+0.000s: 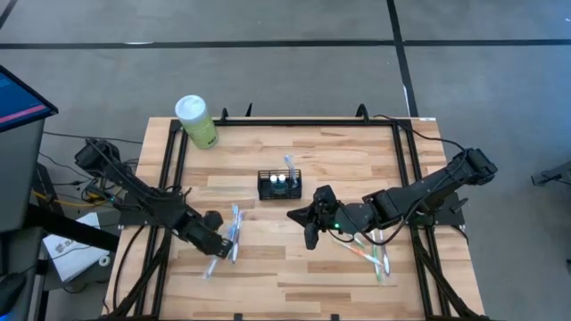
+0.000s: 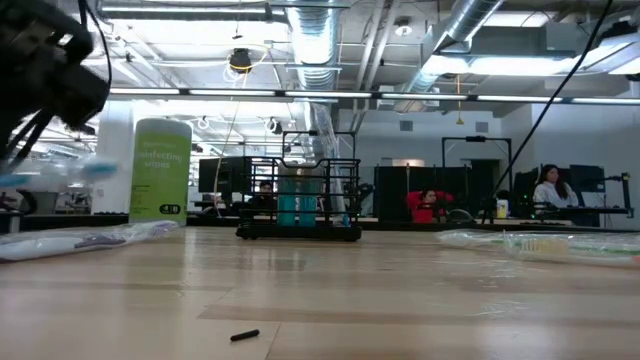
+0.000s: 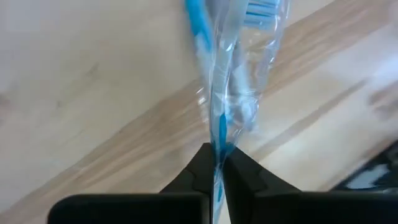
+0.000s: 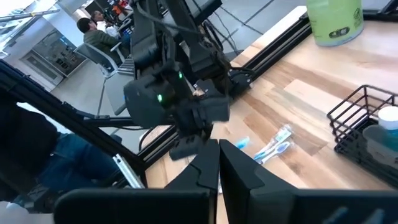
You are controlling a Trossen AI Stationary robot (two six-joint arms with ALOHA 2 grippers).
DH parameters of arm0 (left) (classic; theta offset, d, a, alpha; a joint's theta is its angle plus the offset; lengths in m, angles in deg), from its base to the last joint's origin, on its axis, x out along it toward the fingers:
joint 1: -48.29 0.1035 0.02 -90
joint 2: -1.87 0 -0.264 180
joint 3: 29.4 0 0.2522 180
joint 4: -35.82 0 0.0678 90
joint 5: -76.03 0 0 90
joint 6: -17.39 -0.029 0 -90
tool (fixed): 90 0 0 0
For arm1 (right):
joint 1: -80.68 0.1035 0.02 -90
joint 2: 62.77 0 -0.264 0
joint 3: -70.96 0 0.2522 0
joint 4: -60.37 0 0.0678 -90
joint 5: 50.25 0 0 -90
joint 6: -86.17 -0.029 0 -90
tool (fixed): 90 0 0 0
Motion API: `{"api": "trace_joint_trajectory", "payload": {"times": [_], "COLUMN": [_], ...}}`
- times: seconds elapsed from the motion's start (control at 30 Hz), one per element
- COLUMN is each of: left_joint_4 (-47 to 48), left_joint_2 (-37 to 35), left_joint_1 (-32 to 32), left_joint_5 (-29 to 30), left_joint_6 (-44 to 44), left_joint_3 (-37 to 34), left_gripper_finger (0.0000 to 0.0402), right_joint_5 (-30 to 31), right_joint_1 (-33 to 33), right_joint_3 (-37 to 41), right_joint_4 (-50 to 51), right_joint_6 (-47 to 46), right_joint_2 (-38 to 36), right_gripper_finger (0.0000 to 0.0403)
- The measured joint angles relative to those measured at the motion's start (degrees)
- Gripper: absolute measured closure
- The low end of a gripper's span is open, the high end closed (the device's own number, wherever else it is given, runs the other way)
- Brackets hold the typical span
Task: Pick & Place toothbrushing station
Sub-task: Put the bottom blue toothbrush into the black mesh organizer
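Note:
The toothbrushing station, a small black wire caddy point(image 1: 279, 185) holding a few items, stands on its base mid-table and also shows in the low view point(image 2: 300, 200). My left gripper point(image 1: 217, 239) is at the table's left, shut on a blue toothbrush in a clear wrapper point(image 3: 219, 93). More wrapped toothbrushes point(image 1: 234, 223) lie flat beside it. My right gripper point(image 1: 308, 225) hangs shut above the table, right of the caddy's near side, and I see nothing between its fingers point(image 4: 217, 158). My left gripper pinches the clear wrapper with the blue toothbrush inside point(image 3: 217, 148) between its two fingertips. The fingers slant steeply down from above. The packet runs on away from the fingertips over the wood. Whether its far end is clear of the table I cannot tell.
A green canister with a white lid point(image 1: 196, 120) stands at the far left corner. More wrapped toothbrushes point(image 1: 370, 254) lie at the near right, under my right arm. A small black piece point(image 2: 245, 336) lies near the front edge. A black frame rims the table point(image 1: 294, 122).

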State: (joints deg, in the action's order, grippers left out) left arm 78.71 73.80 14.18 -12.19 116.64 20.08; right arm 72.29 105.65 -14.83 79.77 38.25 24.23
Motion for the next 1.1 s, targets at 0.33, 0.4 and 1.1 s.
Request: {"api": "trace_joint_trajectory", "payload": {"times": [0.33, 0.4, 1.1], "left_joint_4": [-0.41, -1.01, -10.30], "left_joint_2": [-6.74, -7.40, -8.57], "left_joint_1": [0.00, 0.01, 1.91], "left_joint_5": [11.32, 13.23, 26.96], "left_joint_6": [-1.92, -3.26, -23.34], "left_joint_3": [0.02, 0.02, 4.27], "left_gripper_finger": [0.0396, 0.0396, 0.0396], "right_joint_5": [-2.70, -2.70, -2.70], "right_joint_1": [-1.16, -1.16, -2.77], "right_joint_3": [0.02, 0.02, 0.02], "right_joint_4": [2.07, 2.07, 1.65], "right_joint_6": [-5.17, -5.98, -8.67], "right_joint_2": [0.00, 0.00, 0.00], "right_gripper_finger": [0.0313, 0.0296, 0.0273]}}
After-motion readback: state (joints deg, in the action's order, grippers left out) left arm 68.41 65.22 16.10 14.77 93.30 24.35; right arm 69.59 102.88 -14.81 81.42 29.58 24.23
